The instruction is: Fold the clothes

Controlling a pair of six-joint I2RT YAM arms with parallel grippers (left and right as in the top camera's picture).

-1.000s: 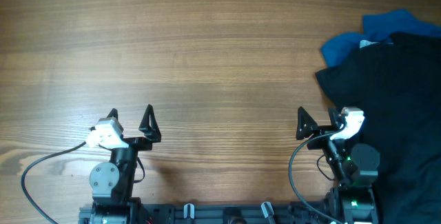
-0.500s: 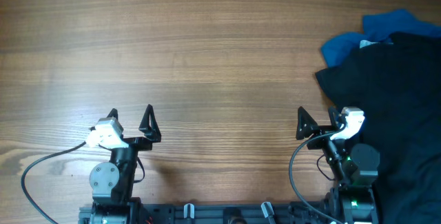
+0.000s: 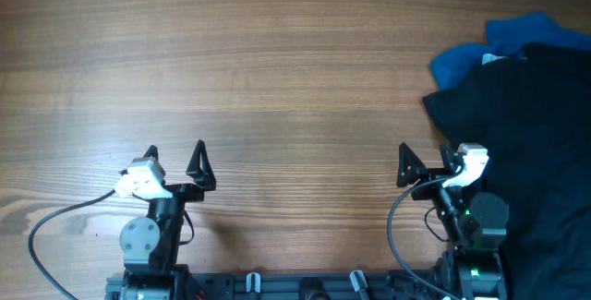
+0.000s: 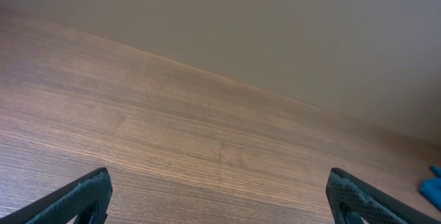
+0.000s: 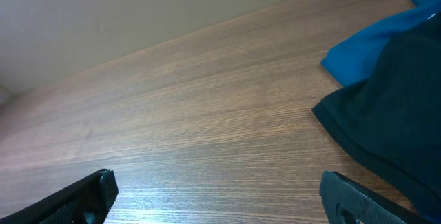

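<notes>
grippers: left gripper (image 3: 175, 153) and right gripper (image 3: 426, 156) both spread, empty, low in frame | clothes (image 3: 531, 143): black heap at right edge, partly cut off; lies over blue garment (image 3: 494, 46) at upper right | risk: right pinch may catch both layers (they overlap); a blind grab could drag the pile

Black arms, white wrist housings (image 3: 140, 180). Left gripper (image 3: 175, 160), right gripper (image 3: 427, 162): black triangular fingers (image 3: 199, 162). Grey cable (image 3: 42, 223) lower left, green LED (image 3: 476, 272) lower right.
</notes>
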